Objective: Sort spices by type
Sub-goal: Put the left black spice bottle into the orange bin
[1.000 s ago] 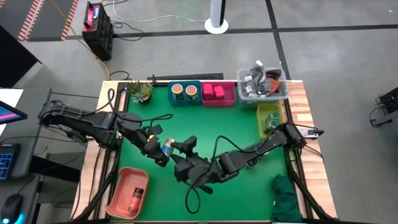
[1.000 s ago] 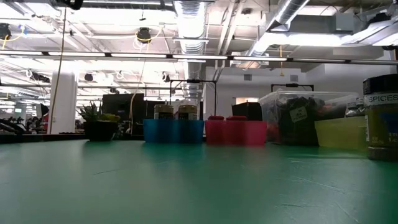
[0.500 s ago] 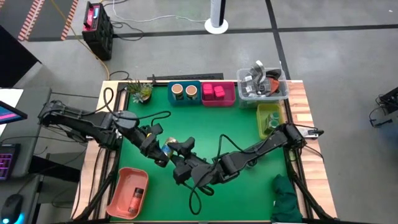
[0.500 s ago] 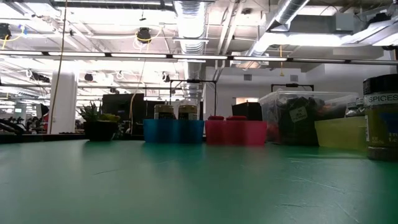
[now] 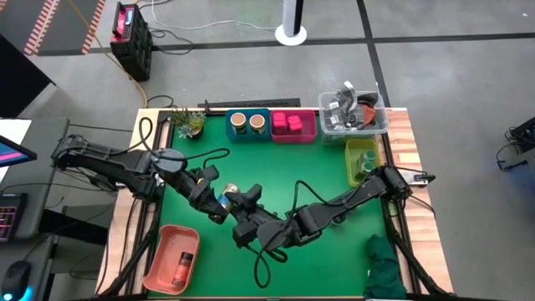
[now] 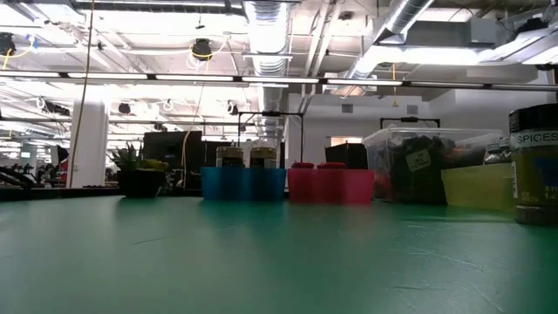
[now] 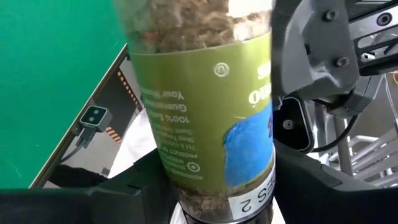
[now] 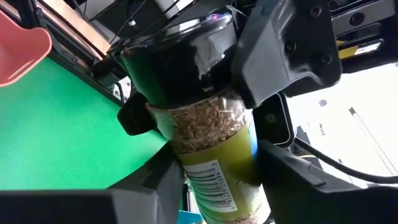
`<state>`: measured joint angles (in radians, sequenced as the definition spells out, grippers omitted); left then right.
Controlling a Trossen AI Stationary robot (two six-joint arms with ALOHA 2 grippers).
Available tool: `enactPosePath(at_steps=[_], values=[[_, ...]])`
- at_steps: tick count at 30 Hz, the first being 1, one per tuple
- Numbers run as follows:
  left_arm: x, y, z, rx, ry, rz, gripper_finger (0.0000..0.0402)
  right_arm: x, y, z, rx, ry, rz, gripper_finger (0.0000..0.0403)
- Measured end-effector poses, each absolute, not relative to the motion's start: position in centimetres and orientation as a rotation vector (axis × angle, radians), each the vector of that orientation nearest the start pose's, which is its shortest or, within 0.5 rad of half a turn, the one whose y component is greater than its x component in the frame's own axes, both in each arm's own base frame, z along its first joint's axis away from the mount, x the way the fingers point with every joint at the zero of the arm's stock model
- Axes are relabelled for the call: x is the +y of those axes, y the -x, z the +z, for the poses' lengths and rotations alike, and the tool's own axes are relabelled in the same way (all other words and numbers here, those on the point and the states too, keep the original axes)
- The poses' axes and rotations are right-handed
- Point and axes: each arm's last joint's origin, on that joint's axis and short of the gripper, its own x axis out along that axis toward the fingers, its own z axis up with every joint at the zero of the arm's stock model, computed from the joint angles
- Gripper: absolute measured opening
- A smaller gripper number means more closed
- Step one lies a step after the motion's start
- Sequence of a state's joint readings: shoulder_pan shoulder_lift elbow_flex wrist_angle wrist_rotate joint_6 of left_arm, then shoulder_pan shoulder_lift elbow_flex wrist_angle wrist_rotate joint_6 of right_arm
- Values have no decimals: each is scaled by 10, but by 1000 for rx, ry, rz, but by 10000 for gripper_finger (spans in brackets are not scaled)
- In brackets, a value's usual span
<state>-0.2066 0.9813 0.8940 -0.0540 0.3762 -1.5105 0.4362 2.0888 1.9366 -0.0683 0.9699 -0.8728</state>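
Both grippers (image 5: 219, 201) (image 5: 236, 199) clamp spice jar (image 5: 226, 199) mid-mat, bins well apart.

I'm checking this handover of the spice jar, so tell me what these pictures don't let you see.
- Green-labelled spice jar with black lid: its label text is cut off by the left wrist view's edge and by the fingers around it.
- High view: the jar is too small, masked by both grippers.
- Salmon-pink tray: the item inside is too small to identify.
- Low view: neither arm appears.
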Motion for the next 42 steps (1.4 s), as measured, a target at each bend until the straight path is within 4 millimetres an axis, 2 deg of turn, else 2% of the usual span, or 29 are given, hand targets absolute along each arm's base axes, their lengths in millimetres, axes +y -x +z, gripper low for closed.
enactPosePath(at_steps=[11,17,19,24,28,31,36,39,42], values=[[-51,-208,351,475,1347,-370,307,186,-448,336,397,996,-419,199],[-44,-193,353,472,1252,-349,322,188,-444,332,450,1030,-443,199],[-42,-185,354,463,1212,-333,322,190,-442,331,455,984,-492,199],[-35,-160,358,385,1045,-240,322,196,-432,330,415,719,-528,199],[-31,-140,360,302,865,-152,322,198,-422,324,426,442,-458,199],[-33,-133,359,285,689,-110,322,194,-421,316,466,185,-393,199],[-42,-142,354,299,395,-133,322,175,-433,306,527,-206,-336,200],[-49,-153,347,348,327,-159,322,164,-439,305,539,-335,-324,200],[-55,-163,342,372,322,-171,322,159,-444,309,486,-387,-321,200]])
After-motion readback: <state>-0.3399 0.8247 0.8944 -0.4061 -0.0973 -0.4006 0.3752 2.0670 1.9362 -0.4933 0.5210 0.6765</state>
